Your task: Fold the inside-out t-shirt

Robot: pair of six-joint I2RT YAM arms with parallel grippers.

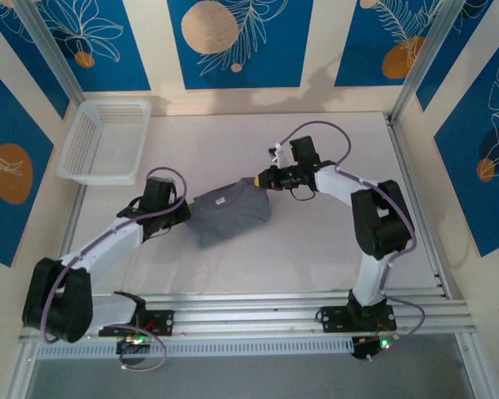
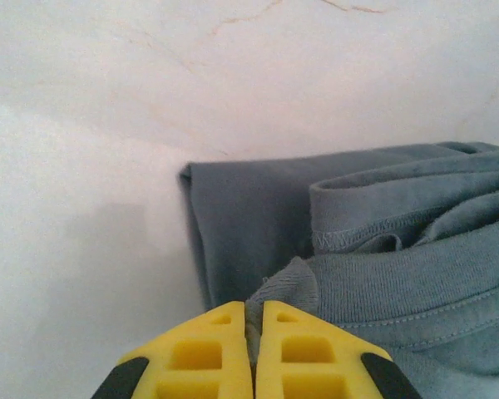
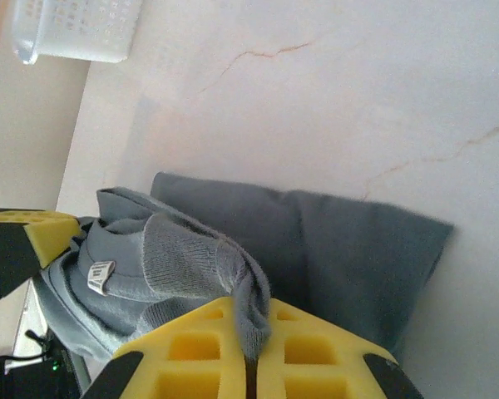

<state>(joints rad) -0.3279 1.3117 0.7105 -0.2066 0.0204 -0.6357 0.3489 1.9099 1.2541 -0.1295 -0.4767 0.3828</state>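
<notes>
Held up over the middle of the table (image 1: pixel 316 241) between the two arms, the t-shirt (image 1: pixel 229 214) is gathered into a compact stack of several layers. The folding looks well along but not finished, since both ends are pinched. The left gripper (image 2: pixel 254 314) is clamped on a stitched edge at the stack's left, and the right gripper (image 3: pixel 251 316) on a cloth fold at its right. The neck tag (image 3: pixel 101 276) shows. The sleeves are buried, and the neatness of the lower layers cannot be told.

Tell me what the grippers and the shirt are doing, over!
Left gripper shut on t-shirt edge. Right gripper shut on the opposite edge. T-shirt bunched mid-table between them. White basket sits apart, far left corner, not in the way.
</notes>
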